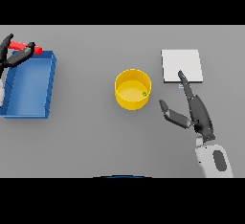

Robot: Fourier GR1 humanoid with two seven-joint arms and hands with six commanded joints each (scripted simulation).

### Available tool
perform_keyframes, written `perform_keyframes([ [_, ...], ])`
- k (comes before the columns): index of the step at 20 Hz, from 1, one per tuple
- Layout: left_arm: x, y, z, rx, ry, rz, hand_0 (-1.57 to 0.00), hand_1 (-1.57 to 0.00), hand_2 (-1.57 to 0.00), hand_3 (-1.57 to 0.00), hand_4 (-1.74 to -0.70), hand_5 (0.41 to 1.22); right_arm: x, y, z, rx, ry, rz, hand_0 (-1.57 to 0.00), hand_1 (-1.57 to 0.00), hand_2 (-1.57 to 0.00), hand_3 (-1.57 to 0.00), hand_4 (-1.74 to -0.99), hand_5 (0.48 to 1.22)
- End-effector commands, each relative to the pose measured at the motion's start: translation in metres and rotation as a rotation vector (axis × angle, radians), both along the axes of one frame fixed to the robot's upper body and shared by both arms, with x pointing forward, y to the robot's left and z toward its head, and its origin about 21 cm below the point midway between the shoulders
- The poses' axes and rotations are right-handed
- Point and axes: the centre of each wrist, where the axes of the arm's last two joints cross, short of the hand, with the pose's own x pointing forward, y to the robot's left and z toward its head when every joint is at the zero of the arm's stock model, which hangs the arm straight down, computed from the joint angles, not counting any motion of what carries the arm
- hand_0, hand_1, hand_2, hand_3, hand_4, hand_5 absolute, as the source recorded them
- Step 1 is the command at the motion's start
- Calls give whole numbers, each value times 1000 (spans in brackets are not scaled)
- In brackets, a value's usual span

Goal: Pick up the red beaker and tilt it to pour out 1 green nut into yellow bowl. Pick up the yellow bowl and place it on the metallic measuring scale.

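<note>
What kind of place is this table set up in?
Probably a lab-style test bench: a red beaker held over a blue bin, a yellow bowl holding a green nut, and a metallic scale.

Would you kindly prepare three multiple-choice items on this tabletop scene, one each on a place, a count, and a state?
1. Where is the red beaker?
A. In the left hand, over the blue rectangular bin
B. Inside the round yellow bowl
C. On the square metallic measuring scale

2. How many green nuts lie in the yellow bowl?
A. None
B. One
C. Three

3. The right hand is:
A. Gripping the bowl
B. Shut on the beaker
C. Open, holding nothing

Answers: 1 A, the left hand's fingers curl round the beaker at the bin's far corner. 2 B, a single green speck shows inside. 3 C, its fingers are straight and apart from the bowl.
</note>
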Motion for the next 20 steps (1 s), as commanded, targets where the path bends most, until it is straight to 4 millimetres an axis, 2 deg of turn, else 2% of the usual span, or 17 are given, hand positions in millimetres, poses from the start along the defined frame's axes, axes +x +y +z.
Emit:
perform_keyframes([
  [1, -2, 0, -2, -16, -9, 0, -32, -29, -28, -29, -786, 652, 1, -2, 5, -33, -24, 61, 1, 1, 1, 1, -1080, 662],
  [4, -6, -3, -5, -41, -23, -13, -16, -15, -14, -14, -799, 666, 19, -3, 21, -295, -12, 147, 1, 1, 1, 1, -1122, 649],
  [9, -8, -11, -9, -60, 0, -8, -5, -4, -4, -4, -809, 688, 49, 16, 42, -659, -91, 348, 1, 1, 1, 1, -1150, 630],
  [12, -9, -5, -7, -60, -6, -8, -2, -2, -1, -2, -811, 689, 65, 30, 50, -810, -147, 476, 1, 1, 1, 1, -1162, 637],
  [15, -8, -2, -6, -49, 0, -13, 0, 0, 0, 0, -805, 691, 76, 38, 51, -922, -159, 562, 1, 1, 1, 1, -1161, 643],
  [17, -7, -4, -10, -55, 3, -16, 0, 0, 0, 0, -806, 695, 82, 46, 42, -979, -151, 615, 1, 1, 1, 1, -1153, 639],
  [20, -8, 0, -5, -58, -3, -15, 1, 1, 1, 1, -808, 696, 92, 56, 41, -1037, -133, 692, 1, 1, 1, 1, -1157, 644],
])
